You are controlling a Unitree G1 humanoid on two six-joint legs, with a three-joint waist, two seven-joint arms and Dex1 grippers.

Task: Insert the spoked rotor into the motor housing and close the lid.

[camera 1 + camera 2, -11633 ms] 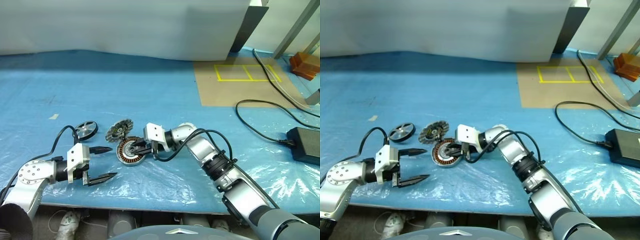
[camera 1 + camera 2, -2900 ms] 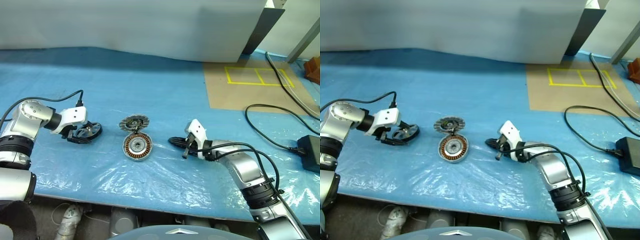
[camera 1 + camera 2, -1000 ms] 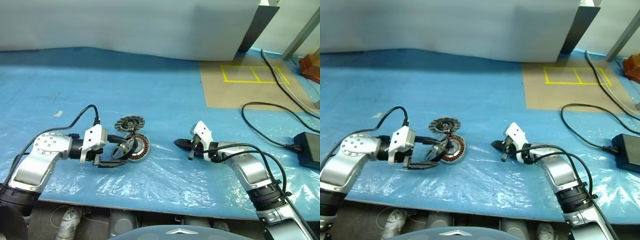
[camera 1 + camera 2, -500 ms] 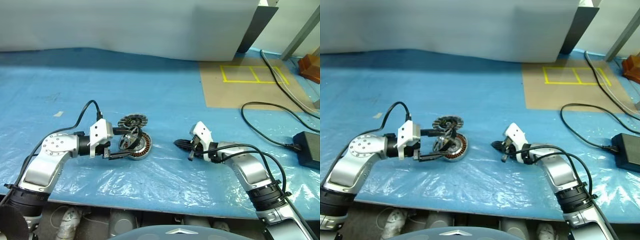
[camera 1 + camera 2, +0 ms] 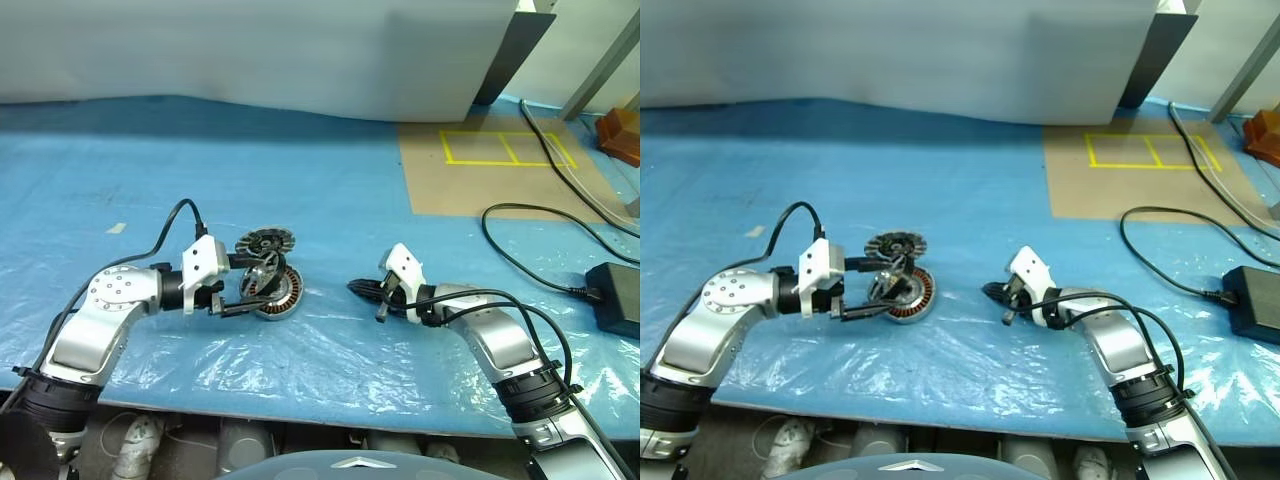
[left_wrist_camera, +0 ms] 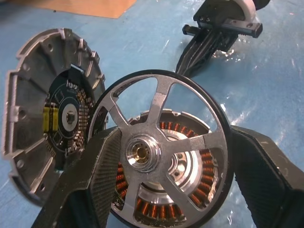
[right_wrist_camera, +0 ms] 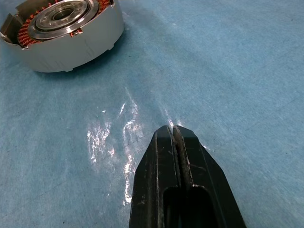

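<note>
Left jaws (image 6: 166, 190) pinch the rotor (image 6: 161, 156) over the housing (image 5: 283, 294); right jaws (image 7: 175, 135) are pressed together, empty.

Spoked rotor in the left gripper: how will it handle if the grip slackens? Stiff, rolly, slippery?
Probably stiff: the spoked rotor looks like metal, with solid spokes. Likely slippery: the left gripper pinches only its thin rim. Held tilted on edge over the motor housing, it could roll or tip if released.

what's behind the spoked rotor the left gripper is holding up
Through the spoked rotor you see the motor housing with its copper coils; hub and spokes cover its centre. The lid stands behind, partly hidden by the rim.
</note>
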